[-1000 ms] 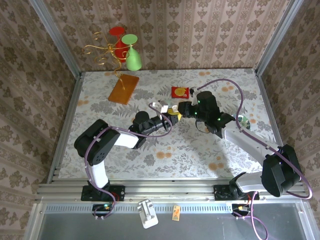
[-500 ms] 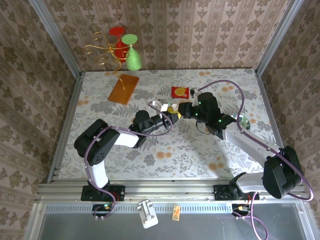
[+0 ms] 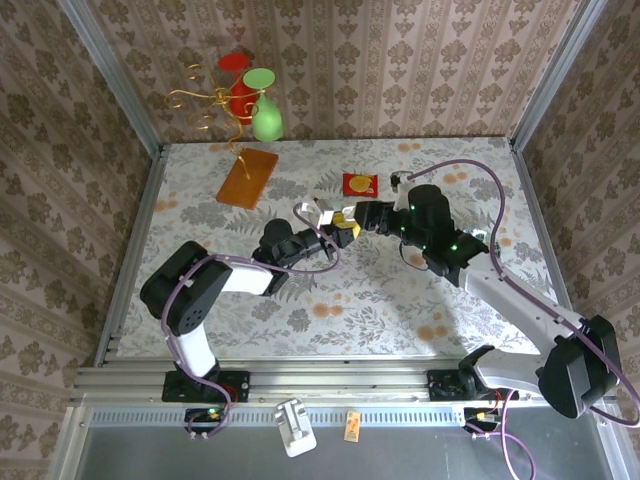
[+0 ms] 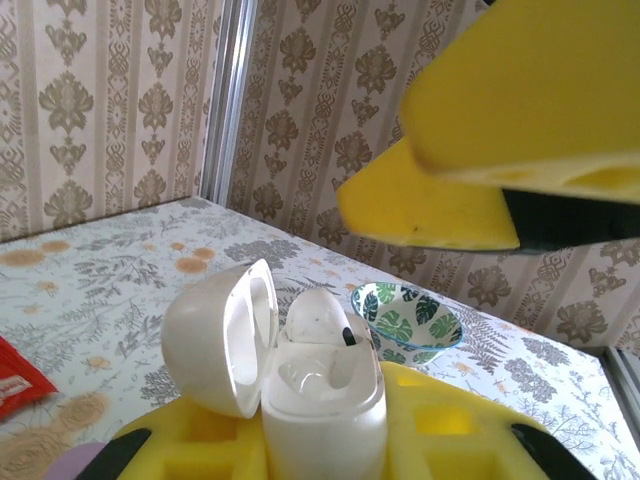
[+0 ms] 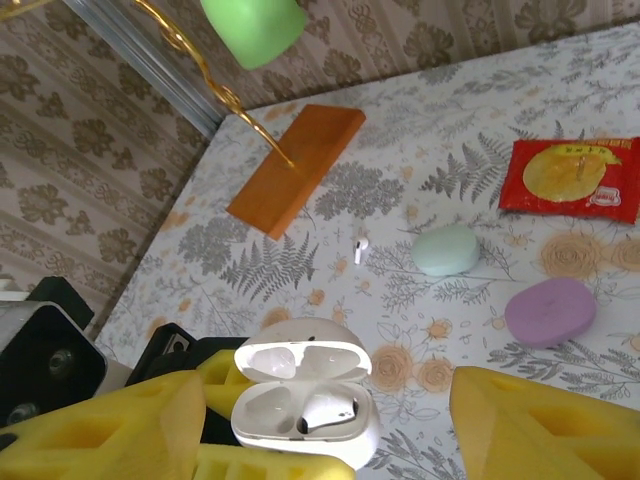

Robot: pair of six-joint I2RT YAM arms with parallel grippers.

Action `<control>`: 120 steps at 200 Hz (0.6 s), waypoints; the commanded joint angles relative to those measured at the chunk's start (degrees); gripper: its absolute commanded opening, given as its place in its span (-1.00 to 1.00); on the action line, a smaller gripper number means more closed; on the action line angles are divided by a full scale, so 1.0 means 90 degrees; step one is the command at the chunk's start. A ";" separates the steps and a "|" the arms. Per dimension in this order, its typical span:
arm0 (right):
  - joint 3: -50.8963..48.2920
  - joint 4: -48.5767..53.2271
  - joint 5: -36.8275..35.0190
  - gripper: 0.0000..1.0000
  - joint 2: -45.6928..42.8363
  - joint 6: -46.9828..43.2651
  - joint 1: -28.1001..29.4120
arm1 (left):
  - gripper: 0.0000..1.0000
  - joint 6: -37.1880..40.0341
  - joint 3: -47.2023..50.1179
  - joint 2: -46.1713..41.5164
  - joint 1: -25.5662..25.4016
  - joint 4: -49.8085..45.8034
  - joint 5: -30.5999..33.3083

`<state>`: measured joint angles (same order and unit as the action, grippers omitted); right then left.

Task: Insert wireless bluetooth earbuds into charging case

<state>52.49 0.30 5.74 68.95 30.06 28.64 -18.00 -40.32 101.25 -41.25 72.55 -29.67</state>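
Case (image 5: 258, 428) open, 1 bud (image 5: 325, 412) seated; 2nd bud (image 5: 359, 250) lies apart.

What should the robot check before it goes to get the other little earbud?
1. Charging case lid open: ok.
2. Left gripper shut on the charging case: ok.
3. Seated earbud in the charging case: ok.
4. Right gripper open and holding nothing: ok.
5. Loose earbud lying uncovered on the table: ok.
6. Loose earbud matches the free slot: cannot tell.
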 commanded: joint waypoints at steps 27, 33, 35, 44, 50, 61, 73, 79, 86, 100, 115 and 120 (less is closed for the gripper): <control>0.0021 0.0392 0.0006 0.23 -0.0175 -0.0003 -0.0087 | -0.80 0.1083 0.0345 -0.0406 0.0183 0.0215 -0.0611; -0.0036 0.0366 0.0124 0.24 -0.0202 -0.0087 -0.0096 | -0.80 0.1159 0.0399 -0.0439 0.0215 0.0220 -0.0628; -0.0059 0.0348 0.0163 0.25 -0.0213 -0.0118 -0.0096 | -0.80 0.1179 0.0417 -0.0449 0.0237 0.0220 -0.0629; -0.0224 0.0177 0.0281 0.28 -0.0283 -0.0217 -0.0093 | -0.80 0.1182 0.0512 -0.0519 0.0335 0.0220 -0.0612; -0.0347 0.0046 0.0300 0.30 -0.0329 -0.0223 -0.0098 | -0.80 0.1132 0.0582 -0.0573 0.0452 0.0220 -0.0600; -0.0416 -0.0017 0.0300 0.31 -0.0328 -0.0227 -0.0115 | -0.80 0.1073 0.0734 -0.0729 0.0622 0.0219 -0.0613; -0.0332 0.0151 0.0338 0.31 -0.0187 -0.0281 -0.0126 | -0.80 0.1089 0.0953 -0.0989 0.0801 0.0210 -0.0605; -0.0257 0.0240 0.0367 0.31 -0.0085 -0.0303 -0.0126 | -0.80 0.1094 0.1066 -0.1120 0.0898 0.0201 -0.0600; -0.0149 0.0335 0.0399 0.31 0.0078 -0.0308 -0.0126 | -0.80 0.1074 0.1199 -0.1304 0.1005 0.0207 -0.0595; 0.0142 0.0592 0.0461 0.30 0.0514 -0.0305 -0.0116 | -0.80 0.1007 0.1458 -0.1660 0.1236 0.0190 -0.0585; 0.0574 0.0933 0.0464 0.29 0.1110 -0.0313 -0.0080 | -0.80 0.0936 0.1751 -0.2064 0.1452 0.0176 -0.0500; 0.0726 0.1022 0.0466 0.28 0.1383 -0.0331 -0.0060 | -0.80 0.0905 0.1838 -0.2210 0.1516 0.0165 -0.0478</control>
<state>53.12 4.47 8.58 74.19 28.32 27.90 -9.80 -26.87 86.56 -29.87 72.51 -33.85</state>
